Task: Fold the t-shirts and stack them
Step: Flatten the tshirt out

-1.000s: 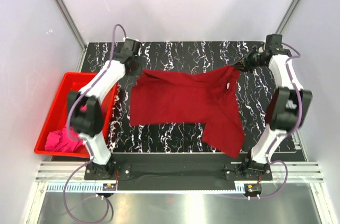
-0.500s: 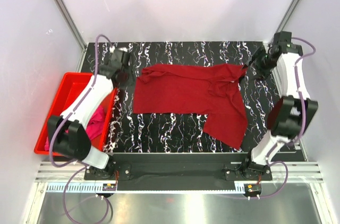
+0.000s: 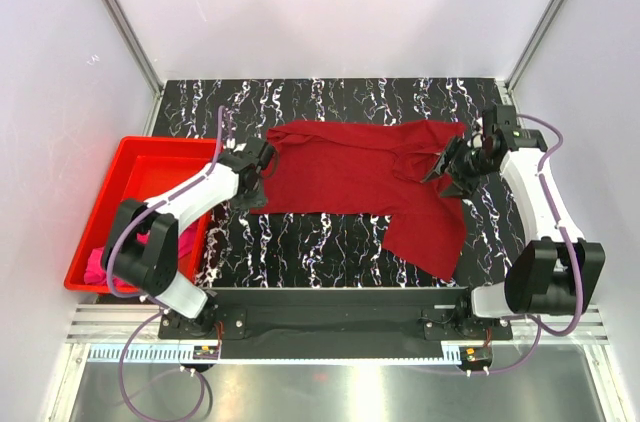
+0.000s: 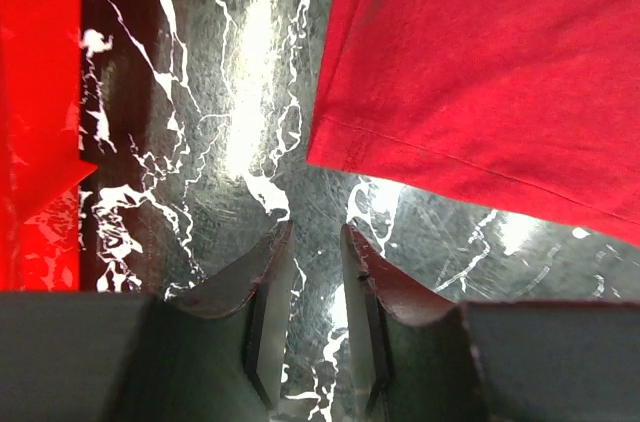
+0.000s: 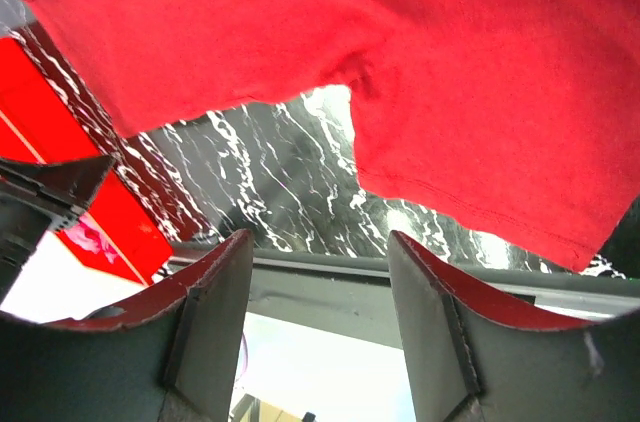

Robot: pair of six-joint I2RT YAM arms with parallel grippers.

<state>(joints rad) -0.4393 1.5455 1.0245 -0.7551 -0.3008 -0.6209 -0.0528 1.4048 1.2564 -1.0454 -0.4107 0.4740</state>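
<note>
A dark crimson t-shirt (image 3: 350, 174) lies spread on the black marble table (image 3: 300, 242), one part reaching toward the near right. My left gripper (image 3: 256, 182) hovers at the shirt's near left corner (image 4: 470, 72). In the left wrist view, its gripper (image 4: 315, 234) stands slightly open over bare table, nothing between the fingers. My right gripper (image 3: 447, 168) is over the shirt's right side. Seen from the right wrist, this gripper (image 5: 320, 247) is wide open and empty, the red cloth (image 5: 400, 52) just beyond it. A magenta t-shirt (image 3: 98, 264) lies in the bin, partly hidden by the left arm.
A rigid red plastic bin (image 3: 130, 167) stands at the table's left edge, also showing in the left wrist view as the red bin wall (image 4: 30, 92). White walls and metal posts enclose the table at the back and sides.
The right gripper let go of the shirt's far right part and opened wide. Both arms came nearer, the left one from the far left corner to the shirt's near left corner. The shirt now lies flatter.
</note>
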